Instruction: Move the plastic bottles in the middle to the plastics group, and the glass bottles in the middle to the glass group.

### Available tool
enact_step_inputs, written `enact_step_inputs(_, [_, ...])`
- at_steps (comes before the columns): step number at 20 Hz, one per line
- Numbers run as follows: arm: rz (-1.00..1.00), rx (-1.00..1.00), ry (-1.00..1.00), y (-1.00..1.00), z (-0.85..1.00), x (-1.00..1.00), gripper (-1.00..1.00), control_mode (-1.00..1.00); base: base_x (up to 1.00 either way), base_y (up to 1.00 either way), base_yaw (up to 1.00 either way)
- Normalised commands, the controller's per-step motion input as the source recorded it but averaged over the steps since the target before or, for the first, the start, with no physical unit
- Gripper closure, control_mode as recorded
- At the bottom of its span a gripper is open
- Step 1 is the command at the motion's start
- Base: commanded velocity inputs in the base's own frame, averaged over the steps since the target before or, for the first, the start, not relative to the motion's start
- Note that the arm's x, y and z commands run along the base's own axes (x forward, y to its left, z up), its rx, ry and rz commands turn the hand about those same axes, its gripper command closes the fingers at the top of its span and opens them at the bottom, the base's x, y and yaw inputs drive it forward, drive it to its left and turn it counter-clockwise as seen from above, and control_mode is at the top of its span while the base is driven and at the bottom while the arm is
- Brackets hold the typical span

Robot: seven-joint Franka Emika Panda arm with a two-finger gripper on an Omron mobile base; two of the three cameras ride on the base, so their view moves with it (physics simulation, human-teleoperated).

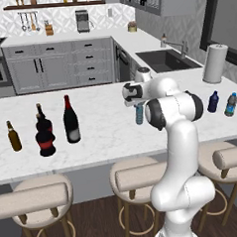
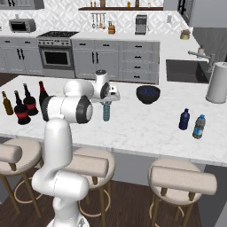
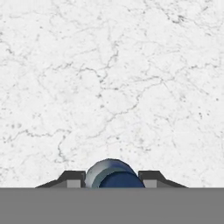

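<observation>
Left base view: I am on the plastic-bottle step. My claw (image 1: 139, 105) reaches down over the middle of the marble counter (image 1: 101, 136), and the light-blue plastic bottle (image 1: 139, 115) stands upright directly beneath it, its top hidden inside my hand. The plastics group — a dark-blue bottle (image 1: 213, 102) and a clear bottle with a teal label (image 1: 231, 104) — waits near the counter's right end, just in front of a paper towel roll (image 1: 215, 63). Toward the left end stand the tall wine bottle (image 1: 71, 121), two squat dark bottles (image 1: 44, 133) close together and, well apart from them, an amber bottle (image 1: 13, 136).

Right base view: the same bottle hangs below my claw at the counter's middle, well back from the front edge; a dark bowl (image 2: 148, 94) sits behind and to its right. I can't tell whether its base touches the marble.

Hand view: the bottle's dark cap and pale shoulder sit squarely between my two fingertips (image 3: 73, 179), which stand narrow and close against its sides — gripping, I judge, or very nearly so.

Next, I judge, comes a straight lift, then a carry toward the right end, setting down beside the two plastic bottles without knocking them.
</observation>
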Motion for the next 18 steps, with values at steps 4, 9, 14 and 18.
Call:
enact_step_inputs(4, [-0.03, 0.0, -0.02, -0.05, 0.15, -0.29, 1.0, -1.0, 0.0, 0.0, 0.0])
enact_step_inputs(9, [-0.12, 0.0, -0.04, -0.22, 0.66, -0.39, 1.0, -1.0, 0.0, 0.0, 0.0])
enact_step_inputs(14, [-0.19, 0.0, -0.01, -0.46, 0.59, -0.23, 1.0, -1.0, 0.0, 0.0, 0.0])
enact_step_inputs(18, [-0.23, 0.0, -0.05, -0.68, 0.26, -0.16, 1.0, -1.0, 0.0, 0.0, 0.0])
